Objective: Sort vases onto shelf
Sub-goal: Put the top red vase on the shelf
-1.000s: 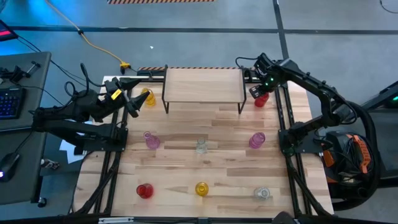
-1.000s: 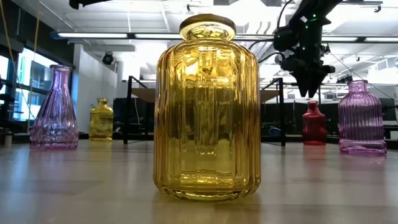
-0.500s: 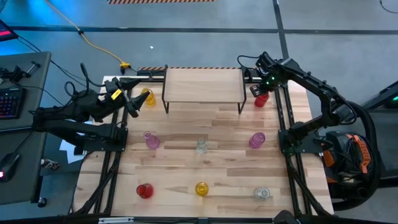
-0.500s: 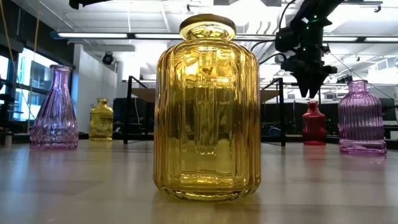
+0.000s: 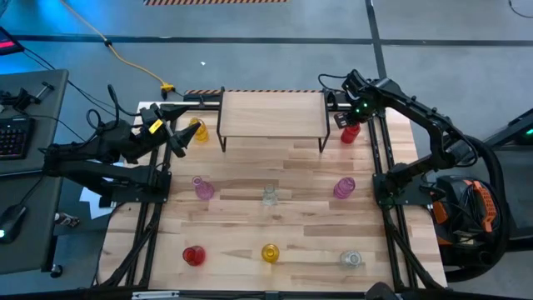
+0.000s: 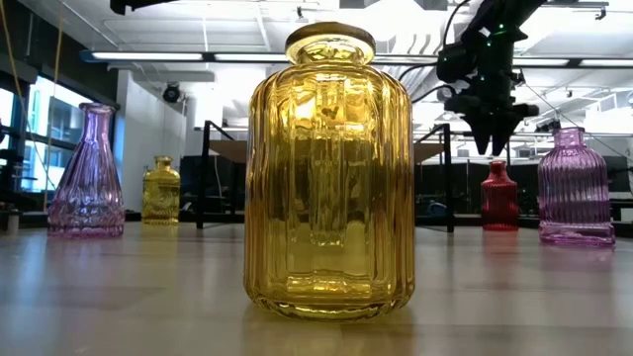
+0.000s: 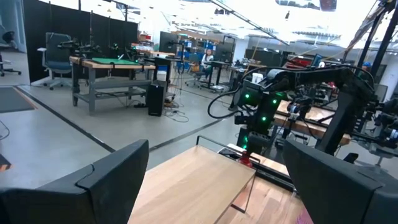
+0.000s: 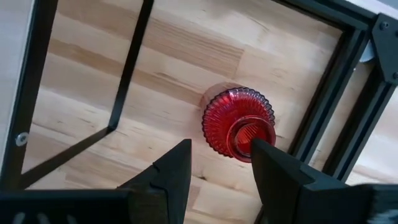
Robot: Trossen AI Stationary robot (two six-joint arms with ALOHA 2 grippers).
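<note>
The shelf (image 5: 272, 115) stands on thin black legs at the far middle of the table, its top bare. A red vase (image 5: 350, 133) stands on the table just right of the shelf. My right gripper (image 5: 345, 122) hangs open above the red vase, pointing down. In the right wrist view the red vase's neck (image 8: 249, 134) is at the tip of my right gripper's right finger, and in the low view my right gripper (image 6: 490, 148) is clear above the red vase (image 6: 499, 196). A yellow vase (image 5: 196, 131) stands left of the shelf. My left gripper (image 5: 180, 143) is open beside the yellow vase, facing the shelf (image 7: 186, 186).
Two pink vases (image 5: 203, 188) (image 5: 344, 188) and a clear vase (image 5: 269, 196) stand mid-table. A red vase (image 5: 193, 255), a yellow vase (image 5: 270, 252) and a clear vase (image 5: 351, 259) stand along the near edge. Black frame rails (image 5: 381, 158) run along both table sides.
</note>
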